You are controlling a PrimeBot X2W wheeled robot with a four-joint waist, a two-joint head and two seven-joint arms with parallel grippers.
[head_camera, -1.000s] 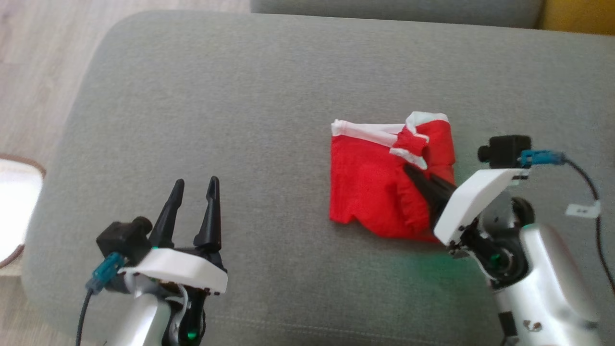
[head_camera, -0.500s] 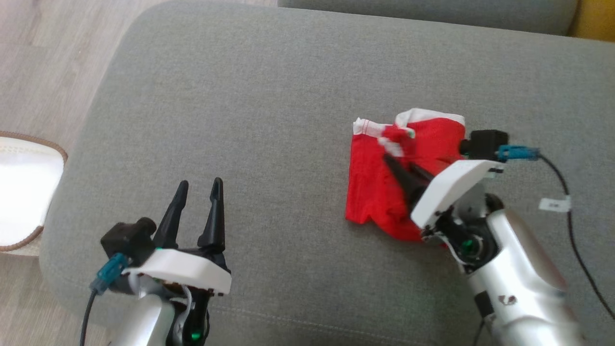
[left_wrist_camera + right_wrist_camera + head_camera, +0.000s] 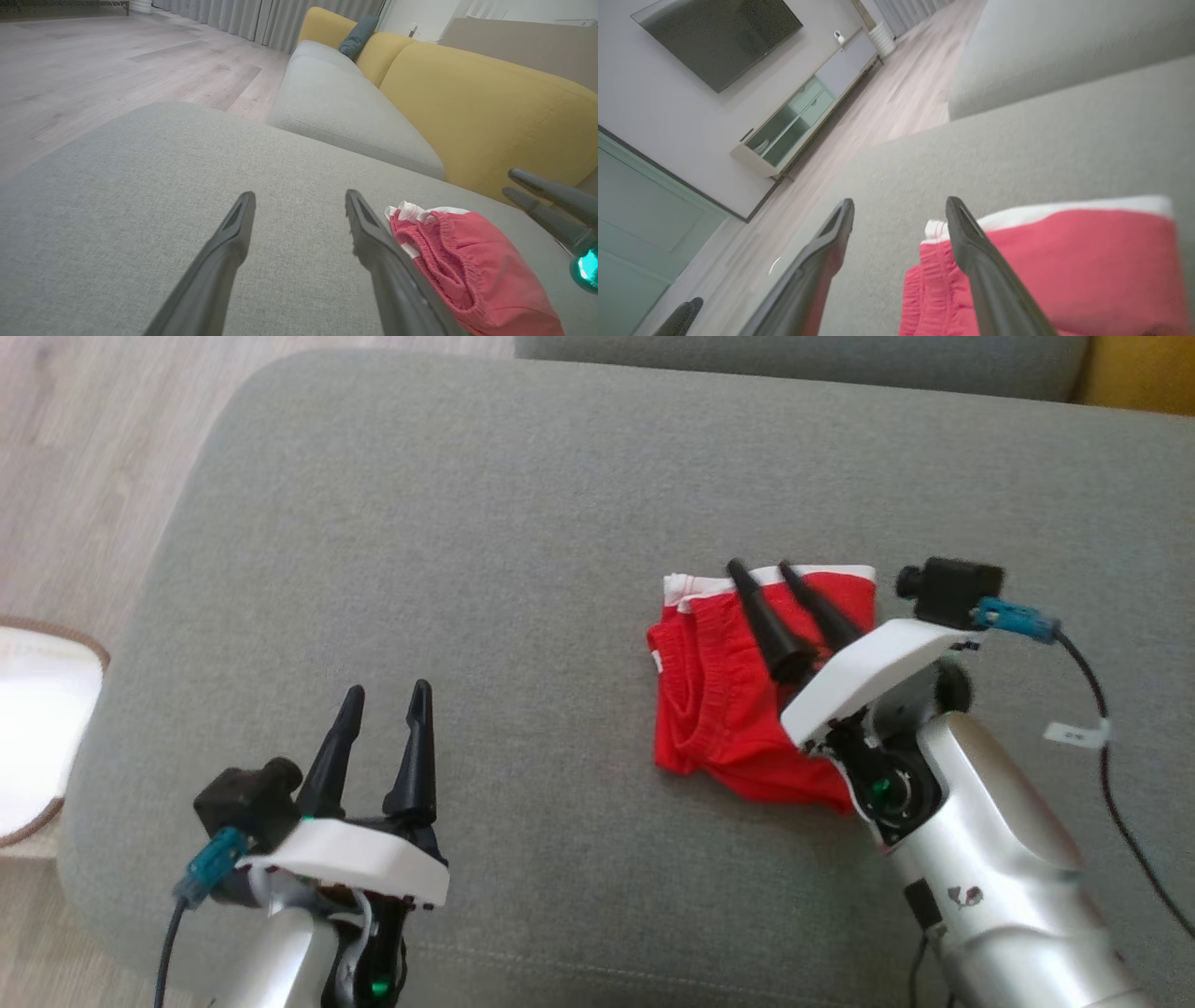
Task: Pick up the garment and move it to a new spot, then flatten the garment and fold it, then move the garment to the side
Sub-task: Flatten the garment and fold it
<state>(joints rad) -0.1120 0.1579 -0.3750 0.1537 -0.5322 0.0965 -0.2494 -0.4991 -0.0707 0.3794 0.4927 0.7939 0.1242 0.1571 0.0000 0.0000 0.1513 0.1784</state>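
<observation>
The garment (image 3: 724, 700) is a red piece with a white band, lying folded on the grey cushion (image 3: 485, 541), right of centre. My right gripper (image 3: 761, 569) hovers over its far edge, open, with nothing between the fingers. In the right wrist view the garment (image 3: 1064, 266) lies under and right of the open right gripper (image 3: 899, 205). My left gripper (image 3: 385, 693) stands open at the lower left, well apart from the cloth. The left wrist view has the garment (image 3: 467, 266) just right of the open left gripper (image 3: 299, 196).
The cushion's rounded edge drops to a wooden floor (image 3: 65, 457) on the left. A white round object (image 3: 33, 709) sits on the floor at the far left. A yellow sofa back (image 3: 476, 102) and a second grey cushion (image 3: 336, 102) lie beyond.
My right gripper has opened and let go of the garment, then lifted toward its far edge. The cloth now lies flatter with the band at the back. The left arm stayed put.
</observation>
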